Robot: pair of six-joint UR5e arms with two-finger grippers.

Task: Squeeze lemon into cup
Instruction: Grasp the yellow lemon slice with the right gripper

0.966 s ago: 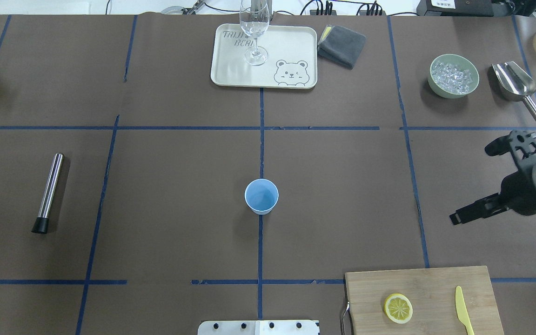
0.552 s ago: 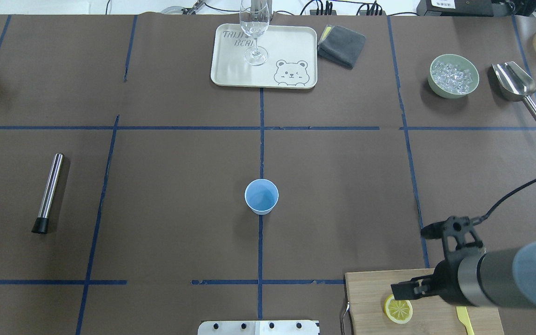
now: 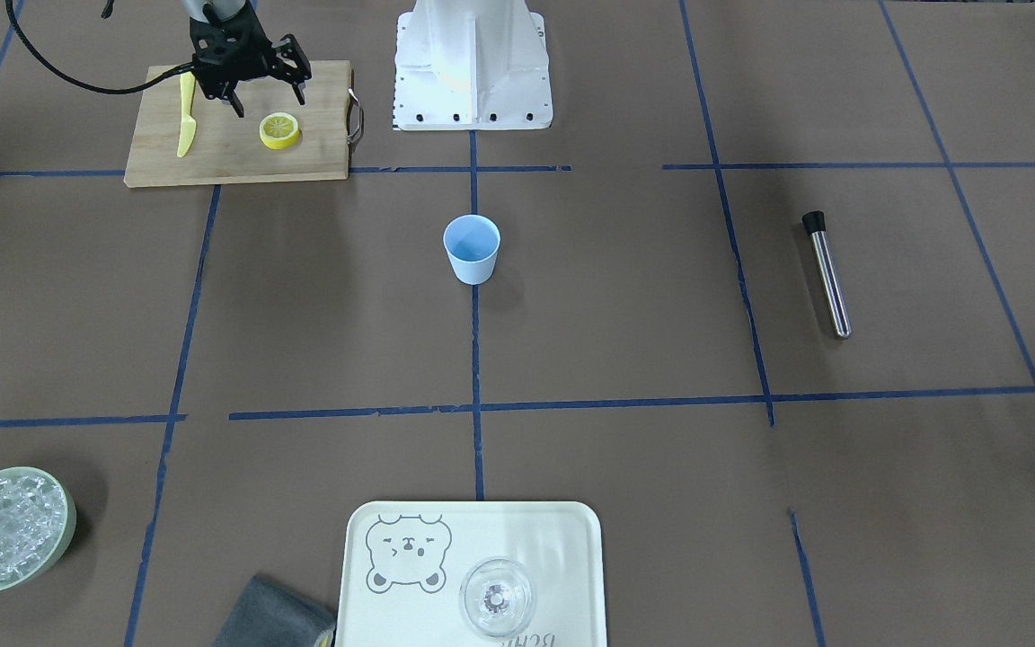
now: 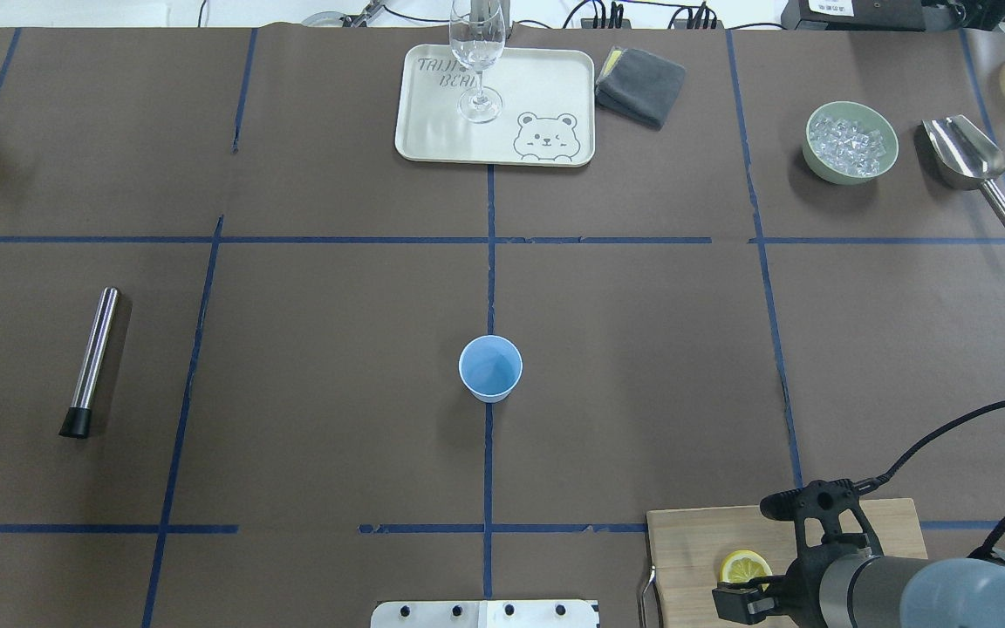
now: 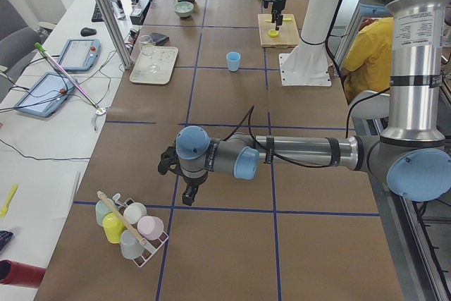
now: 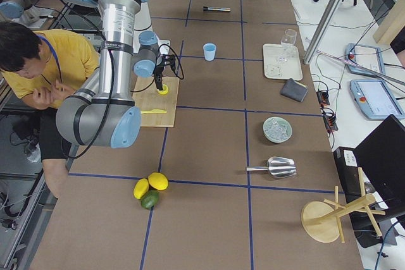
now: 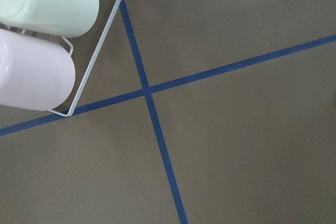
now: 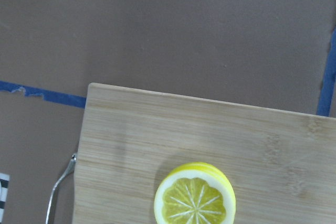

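The lemon slice (image 3: 280, 131) lies flat on the wooden cutting board (image 3: 230, 157), pale segmented face up. It also shows in the right wrist view (image 8: 195, 196) and, partly hidden by the arm, in the overhead view (image 4: 740, 565). My right gripper (image 3: 266, 101) hangs open just above the board, beside the slice and apart from it. The light blue cup (image 4: 490, 368) stands upright mid-table, also in the front view (image 3: 472, 249). My left gripper (image 5: 185, 195) shows only in the left side view, low over the table; it is open.
A yellow knife (image 3: 184, 126) lies on the board. At the far side are a tray (image 4: 433, 139) with a wine glass (image 4: 476, 61), a grey cloth (image 4: 642, 83), a bowl of ice (image 4: 850, 142) and a scoop (image 4: 965, 157). A steel muddler (image 4: 94, 359) lies left. A cup rack (image 5: 130, 227) stands near the left gripper.
My right arm has swung from the right side of the table back toward the near edge and now hangs over the cutting board by the lemon slice. The cup has not moved.
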